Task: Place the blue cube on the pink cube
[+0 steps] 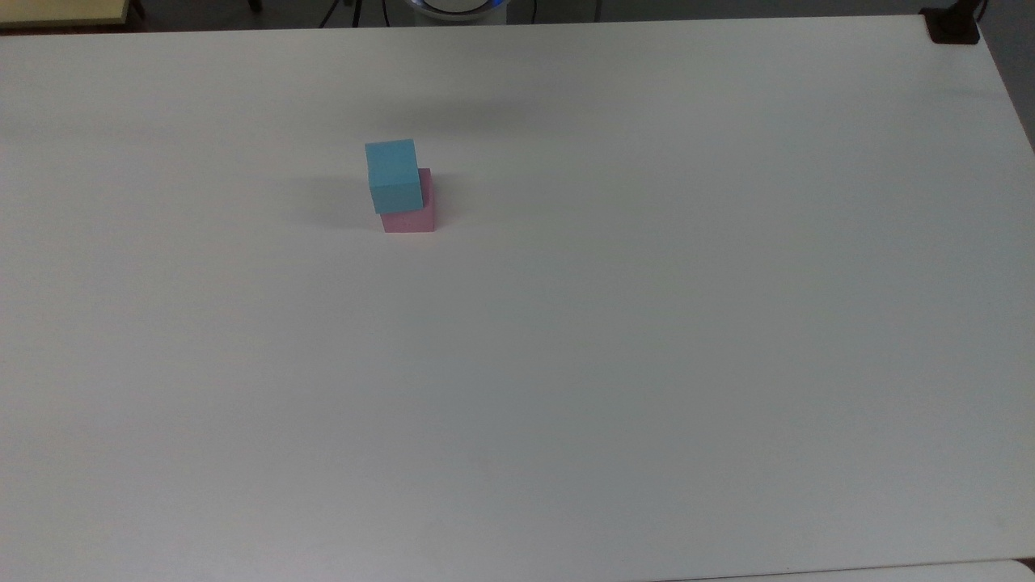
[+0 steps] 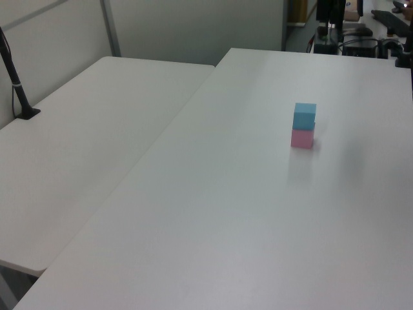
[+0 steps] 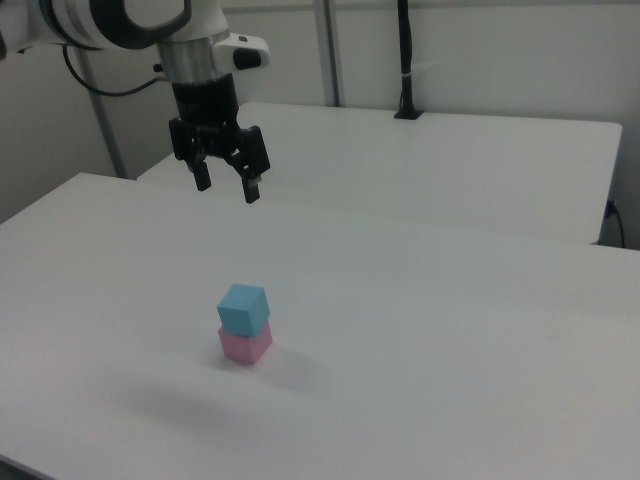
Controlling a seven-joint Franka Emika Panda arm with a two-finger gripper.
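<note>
The blue cube (image 1: 394, 175) (image 2: 304, 115) (image 3: 244, 307) rests on top of the pink cube (image 1: 410, 218) (image 2: 302, 139) (image 3: 245, 345), shifted a little so a strip of pink shows beside it in the top view. In the right view my gripper (image 3: 226, 185) hangs high above the table, up and to the left of the stack, open with nothing between its fingers and well apart from the cubes.
The white table (image 1: 647, 323) carries nothing but the stack. A second white table (image 2: 84, 148) adjoins it on the left view's left. A black post (image 3: 405, 60) stands on the far table, and a dark clamp (image 1: 952, 26) sits at the top view's upper right corner.
</note>
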